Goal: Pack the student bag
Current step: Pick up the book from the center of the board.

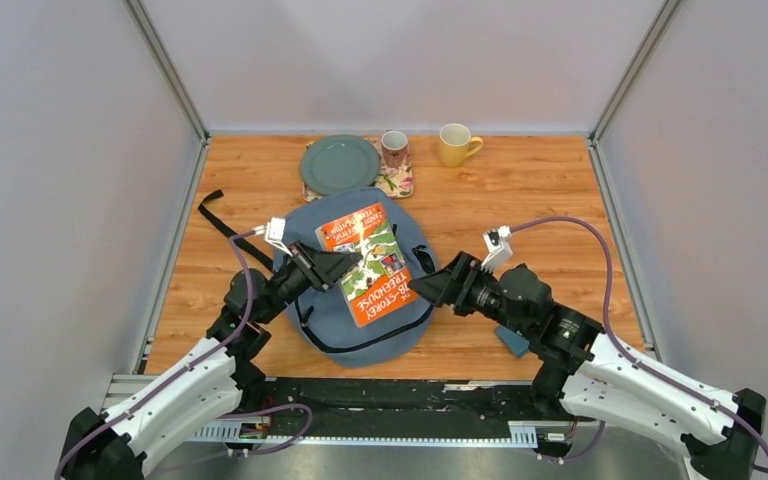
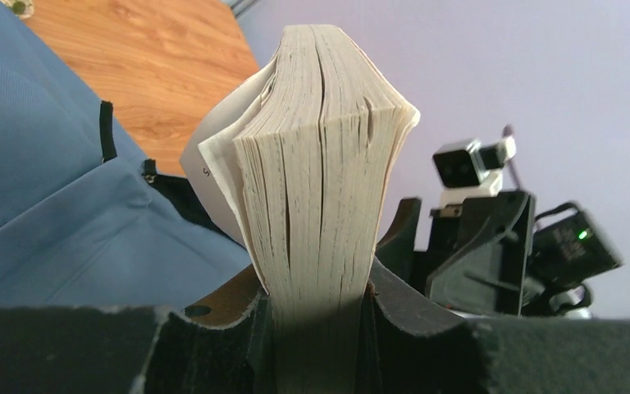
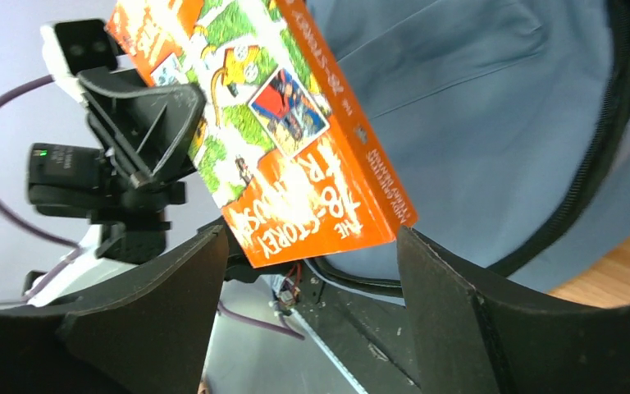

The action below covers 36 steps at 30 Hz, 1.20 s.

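Observation:
The student bag point(image 1: 328, 322) lies flat in the middle of the wooden table, grey-blue with a black zipper. Above it hangs an orange and green paperback book point(image 1: 370, 262), tilted. My left gripper point(image 1: 332, 265) is shut on the book's left edge; in the left wrist view the pages point(image 2: 320, 180) fan out above the left gripper point(image 2: 318, 328). My right gripper point(image 1: 430, 288) stands open at the book's right side. In the right wrist view the book's orange corner point(image 3: 320, 222) sits just beyond the right gripper point(image 3: 312, 271), touching neither finger, with the bag point(image 3: 476, 98) behind.
At the back of the table are a green plate point(image 1: 339, 164), a patterned mug point(image 1: 394, 148) on a floral mat point(image 1: 398, 183), and a yellow mug point(image 1: 455, 144). A black strap point(image 1: 222, 222) trails left of the bag. A small blue object point(image 1: 512, 341) lies under my right arm.

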Motion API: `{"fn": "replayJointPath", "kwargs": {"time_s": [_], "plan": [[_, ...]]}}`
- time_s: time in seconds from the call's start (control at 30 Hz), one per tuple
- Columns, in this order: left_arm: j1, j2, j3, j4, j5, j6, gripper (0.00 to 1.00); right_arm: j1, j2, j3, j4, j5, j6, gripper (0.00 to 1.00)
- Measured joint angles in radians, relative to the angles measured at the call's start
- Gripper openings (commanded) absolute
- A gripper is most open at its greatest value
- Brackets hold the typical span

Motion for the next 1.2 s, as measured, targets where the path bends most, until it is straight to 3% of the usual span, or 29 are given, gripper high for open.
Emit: {"fn": "replayJointPath", "kwargs": {"time_s": [0.37, 0.73, 0.83, 0.93, 0.97, 1.0, 1.03, 1.07, 1.1, 1.13, 1.2], "plan": [[0.000, 0.003, -0.071, 0.345, -0.109, -0.141, 0.00, 0.074, 0.031, -0.110, 0.238, 0.014, 0.084, 0.80], [0.000, 0.010, -0.103, 0.444, -0.128, -0.205, 0.00, 0.101, 0.190, -0.161, 0.571, 0.000, 0.101, 0.79], [0.000, 0.010, -0.117, 0.444, -0.129, -0.221, 0.00, 0.101, 0.266, -0.129, 0.642, -0.012, 0.092, 0.65], [0.000, 0.007, -0.137, 0.450, -0.135, -0.240, 0.00, 0.103, 0.320, -0.096, 0.702, -0.022, 0.083, 0.41], [0.000, 0.003, -0.146, 0.451, -0.145, -0.253, 0.00, 0.103, 0.326, -0.093, 0.715, -0.024, 0.082, 0.21], [0.002, 0.000, -0.150, 0.451, -0.149, -0.260, 0.00, 0.103, 0.327, -0.093, 0.727, -0.026, 0.083, 0.08], [0.004, -0.003, -0.151, 0.448, -0.156, -0.263, 0.00, 0.104, 0.327, -0.093, 0.741, -0.026, 0.090, 0.00], [0.005, -0.006, -0.151, 0.445, -0.160, -0.267, 0.00, 0.104, 0.324, -0.091, 0.750, -0.031, 0.085, 0.00], [0.005, -0.010, -0.151, 0.446, -0.158, -0.266, 0.06, 0.106, 0.319, -0.089, 0.753, -0.033, 0.085, 0.00], [0.005, -0.017, -0.150, 0.440, -0.157, -0.264, 0.28, 0.107, 0.314, -0.089, 0.751, -0.033, 0.082, 0.00], [0.004, -0.027, -0.143, 0.405, -0.148, -0.261, 0.49, 0.109, 0.297, -0.089, 0.734, -0.029, 0.080, 0.00]]}}
